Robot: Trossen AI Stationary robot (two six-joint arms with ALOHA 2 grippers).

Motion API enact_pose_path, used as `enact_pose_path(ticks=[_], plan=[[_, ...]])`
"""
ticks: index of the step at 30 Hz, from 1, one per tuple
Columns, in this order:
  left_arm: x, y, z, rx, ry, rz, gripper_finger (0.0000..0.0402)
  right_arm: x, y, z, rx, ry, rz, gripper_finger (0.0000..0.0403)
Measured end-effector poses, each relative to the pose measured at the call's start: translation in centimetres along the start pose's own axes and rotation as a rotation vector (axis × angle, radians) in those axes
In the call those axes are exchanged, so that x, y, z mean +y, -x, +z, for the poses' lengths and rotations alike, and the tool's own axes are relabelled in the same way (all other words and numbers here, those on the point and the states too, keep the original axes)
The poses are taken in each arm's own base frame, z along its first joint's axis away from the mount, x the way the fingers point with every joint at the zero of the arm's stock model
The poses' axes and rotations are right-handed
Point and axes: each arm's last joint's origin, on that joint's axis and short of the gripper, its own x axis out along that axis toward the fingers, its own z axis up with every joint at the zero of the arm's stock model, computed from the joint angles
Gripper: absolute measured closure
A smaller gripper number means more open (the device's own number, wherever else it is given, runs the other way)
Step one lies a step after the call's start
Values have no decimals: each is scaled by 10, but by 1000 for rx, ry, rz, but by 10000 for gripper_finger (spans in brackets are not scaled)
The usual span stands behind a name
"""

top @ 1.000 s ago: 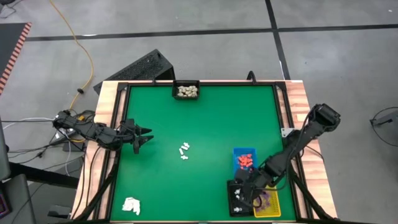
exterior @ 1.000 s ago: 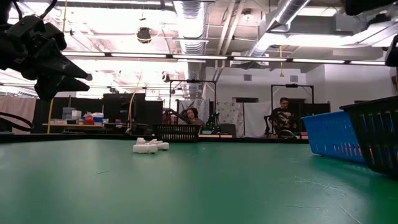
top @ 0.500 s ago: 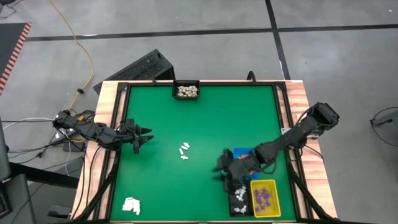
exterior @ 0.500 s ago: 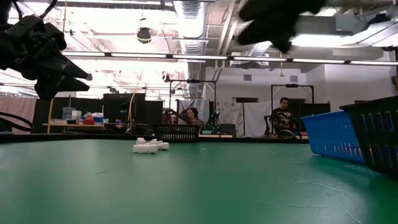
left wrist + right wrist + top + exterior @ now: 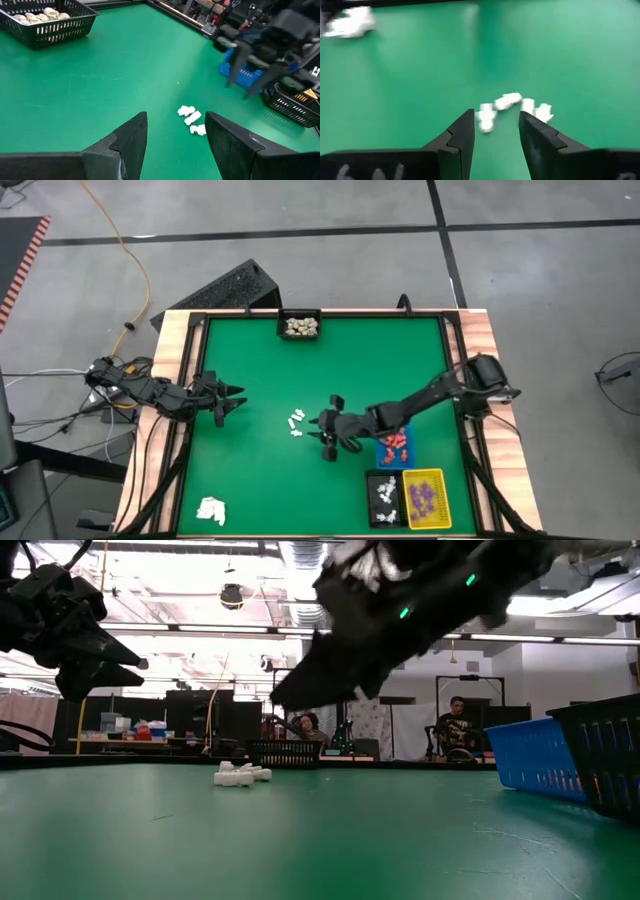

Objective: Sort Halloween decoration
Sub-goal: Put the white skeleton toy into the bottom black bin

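Green felt is covering the counter (image 5: 260, 370), and concrete floor is showing around it in the high view. Near the middle a small cluster of white figurine pieces (image 5: 296, 422) is lying loose. The right gripper (image 5: 328, 438) is hanging just at 3 o'clock of that cluster, its jaws standing apart with nothing between them; in the low view it is showing only as a dark blur. At 12 o'clock a black basket (image 5: 299, 313) is holding cream pieces (image 5: 301, 327). Toward 4 o'clock, the arm is partly hiding a blue tray (image 5: 403, 456) with orange-red pieces (image 5: 395, 444); below it a black tray (image 5: 372, 502) is holding white pieces (image 5: 387, 493) and a yellow tray (image 5: 444, 502) purple pieces (image 5: 423, 498), their shapes too small to make out. A white wad (image 5: 211, 509) is sitting at 7 o'clock. The left gripper (image 5: 232, 400) is waiting at 9 o'clock, jaws spread and empty.
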Motion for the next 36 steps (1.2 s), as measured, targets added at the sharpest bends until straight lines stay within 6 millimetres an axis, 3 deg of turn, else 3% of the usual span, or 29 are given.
enact_pose_path(ticks=[7, 19, 25, 36], plan=[[0, 0, 0, 0, -1, 0, 213, -21, -25, -15, 3, -26, -60, 250], [0, 0, 0, -1, -14, 5, 213, -40, -40, -26, 25, -30, -128, 250], [0, 0, 0, -2, -15, 5, 213, -39, -49, -40, 60, -25, -135, 250], [1, 0, 0, -9, -15, 19, 213, -40, -52, -26, 9, -12, -132, 250]])
